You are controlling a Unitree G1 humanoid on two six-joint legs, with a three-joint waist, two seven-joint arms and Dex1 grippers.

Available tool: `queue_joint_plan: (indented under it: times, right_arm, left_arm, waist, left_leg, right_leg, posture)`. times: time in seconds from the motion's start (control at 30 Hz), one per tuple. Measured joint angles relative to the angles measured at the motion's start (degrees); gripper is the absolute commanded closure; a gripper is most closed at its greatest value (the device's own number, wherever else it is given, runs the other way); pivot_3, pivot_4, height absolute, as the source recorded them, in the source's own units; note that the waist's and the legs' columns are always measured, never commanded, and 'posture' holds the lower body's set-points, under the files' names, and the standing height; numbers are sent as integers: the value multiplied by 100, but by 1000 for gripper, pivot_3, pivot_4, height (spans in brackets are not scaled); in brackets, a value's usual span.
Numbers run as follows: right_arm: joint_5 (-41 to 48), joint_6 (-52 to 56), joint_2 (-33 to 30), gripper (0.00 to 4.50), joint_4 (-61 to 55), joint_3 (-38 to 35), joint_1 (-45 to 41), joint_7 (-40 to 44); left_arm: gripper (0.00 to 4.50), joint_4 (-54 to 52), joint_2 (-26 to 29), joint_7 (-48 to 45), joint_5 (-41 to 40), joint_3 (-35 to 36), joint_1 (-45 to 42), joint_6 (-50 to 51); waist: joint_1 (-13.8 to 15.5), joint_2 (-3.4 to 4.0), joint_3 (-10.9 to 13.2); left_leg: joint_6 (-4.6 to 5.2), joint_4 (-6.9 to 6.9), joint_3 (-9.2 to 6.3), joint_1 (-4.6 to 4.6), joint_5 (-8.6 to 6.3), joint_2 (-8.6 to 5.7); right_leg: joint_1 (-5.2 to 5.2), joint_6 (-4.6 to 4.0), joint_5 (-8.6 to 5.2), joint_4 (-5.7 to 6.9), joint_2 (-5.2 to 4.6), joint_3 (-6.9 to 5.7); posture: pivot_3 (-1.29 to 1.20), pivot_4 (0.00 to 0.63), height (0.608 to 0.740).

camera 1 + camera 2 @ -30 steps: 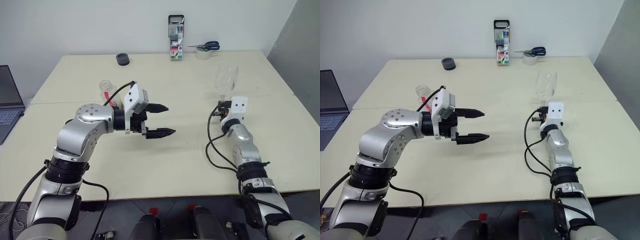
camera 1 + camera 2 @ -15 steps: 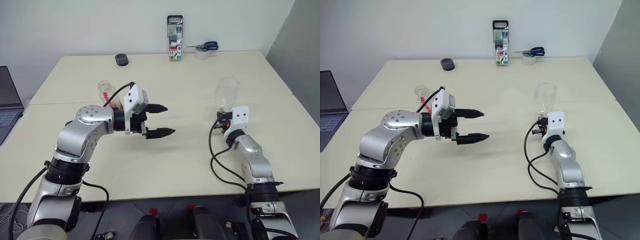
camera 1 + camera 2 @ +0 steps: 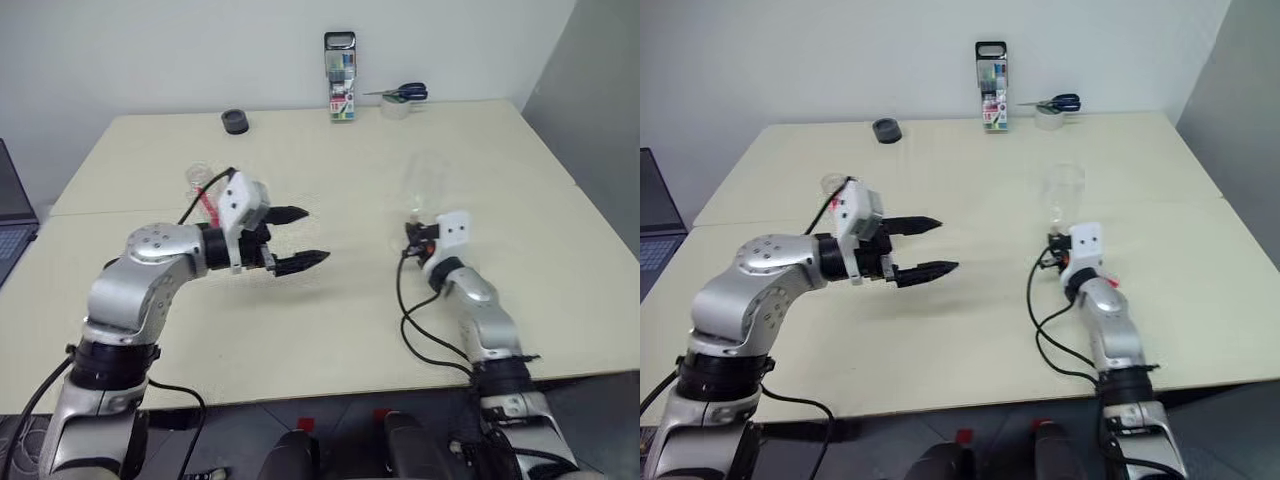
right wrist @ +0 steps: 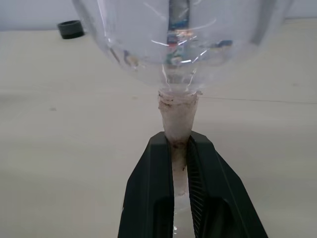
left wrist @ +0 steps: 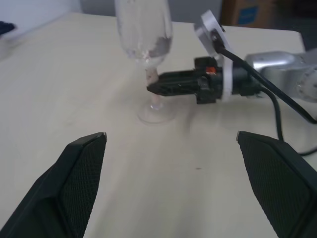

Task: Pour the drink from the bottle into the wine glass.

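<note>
Wine glass point(image 3: 424, 186) sits right of centre on the table point(image 3: 340, 320), our right gripper point(image 5: 161, 88) clenched on its thin stem: fragile, top-heavy, so we keep it upright. Bottle point(image 3: 197, 180) waits behind the released left gripper point(image 3: 297, 238); light, slick plastic, best taken round its body.

Clear colourless wine glass point(image 5: 144, 34); cream table point(image 3: 350, 300); black jaws; red strip on bottle point(image 3: 207, 196).
</note>
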Motion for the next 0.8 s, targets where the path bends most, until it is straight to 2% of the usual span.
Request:
queue_joint_plan:
  times: [0.23, 0.43, 0.6, 0.8]
  right_arm:
    - [-66, -1197, 397, 4383, 2063, 122, -1499, 345]
    - [-172, -2130, 720, 4383, 3699, 125, -2365, 507]
    - [-265, -2542, 869, 4383, 4613, 120, -2612, 600]
    - [-485, -2847, 948, 4383, 5008, 146, -2647, 607]
  left_arm:
    - [0, -950, -207, 1202, -26, 795, 1069, 230]
    - [0, -1728, -300, 1976, -105, 1131, 1626, 555]
    - [0, -2197, -326, 2404, -225, 1407, 1809, 800]
    - [0, -2491, -349, 2650, -308, 1678, 2373, 920]
  waist:
    - [36, -2, 1]
    - [80, -3, 1]
    - [95, -3, 1]
    - [93, -3, 1]
  left_leg:
    - [-3, -1, -5, -7, 2, -10]
    - [-4, -6, -13, -7, 1, -8]
    - [-5, -9, -15, -10, 1, -8]
    - [-6, -12, -16, -10, 0, -6]
  right_leg:
    - [4, -1, 1, -20, -7, -6]
    - [11, -3, 2, -37, -6, -13]
    - [12, -3, 3, -45, -6, -17]
    - [11, -3, 3, -47, -5, -17]
  posture:
    - [0, 150, 740]
    - [0, 150, 740]
    - [0, 150, 740]
    - [0, 150, 740]
